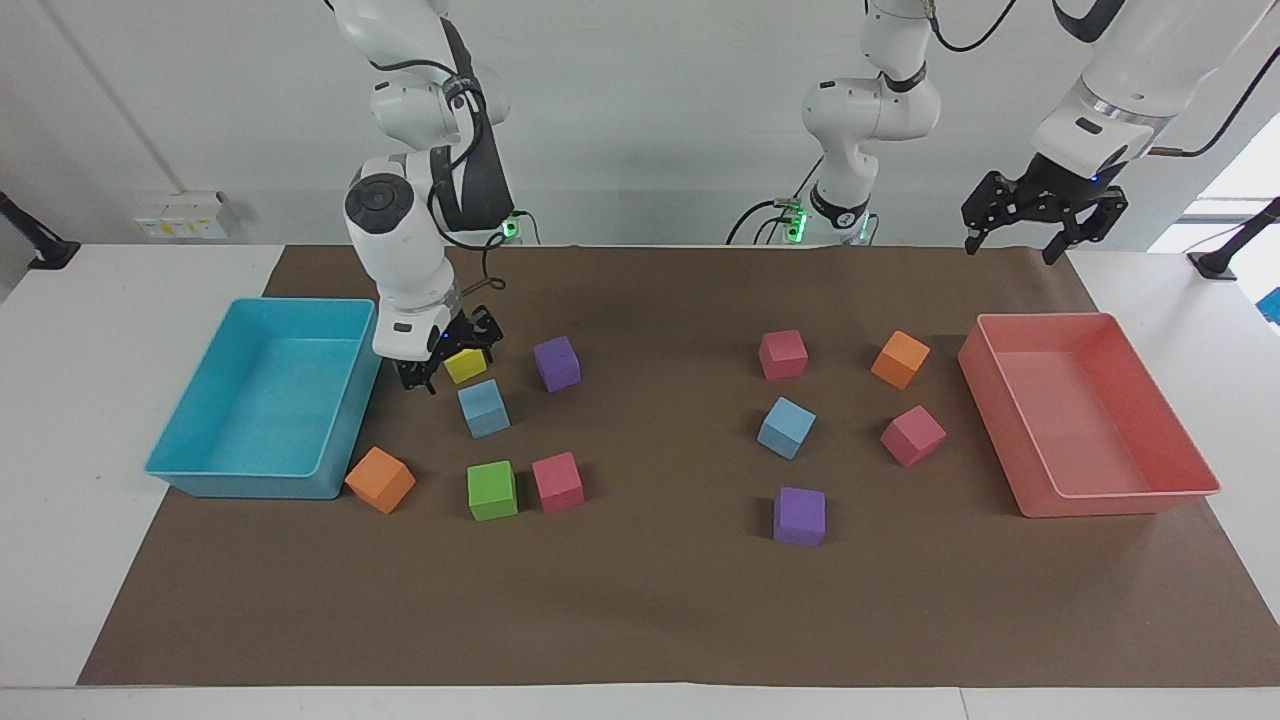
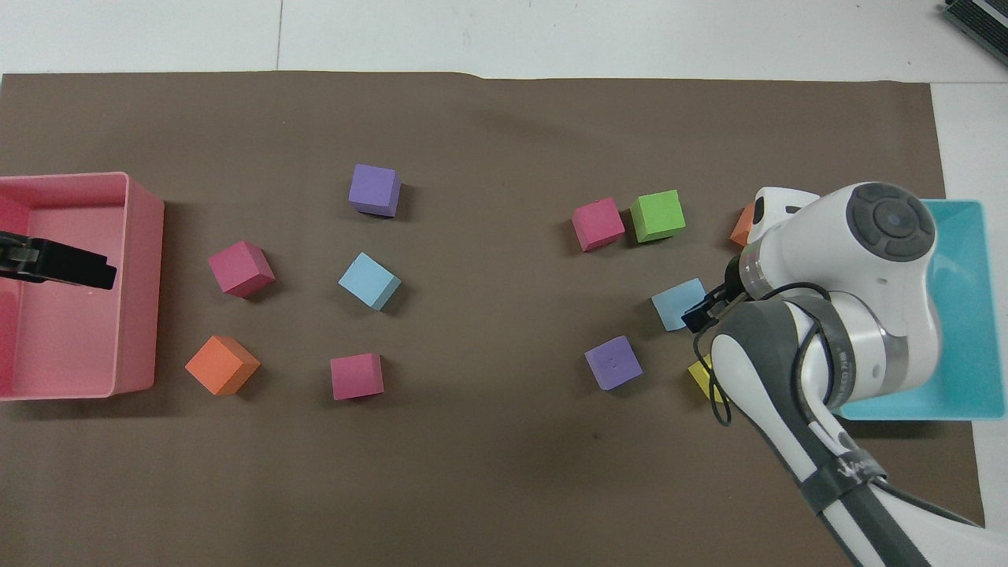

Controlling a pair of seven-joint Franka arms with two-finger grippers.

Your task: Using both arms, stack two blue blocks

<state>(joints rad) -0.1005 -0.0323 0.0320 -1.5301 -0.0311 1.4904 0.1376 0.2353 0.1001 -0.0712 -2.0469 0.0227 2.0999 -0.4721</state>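
Blue blocks lie apart on the brown mat: one (image 1: 484, 408) near the right arm's end, between the yellow cube (image 1: 466, 365) and the green cube (image 1: 492, 490), the other (image 1: 786, 427) toward the left arm's end among pink, orange and purple cubes. The right gripper (image 1: 447, 357) hangs low over the blue cube beside the turquoise tray (image 1: 200, 470), fingers spread. The left gripper (image 1: 1040, 218) waits, open, high above the pink tray (image 1: 1120, 505).
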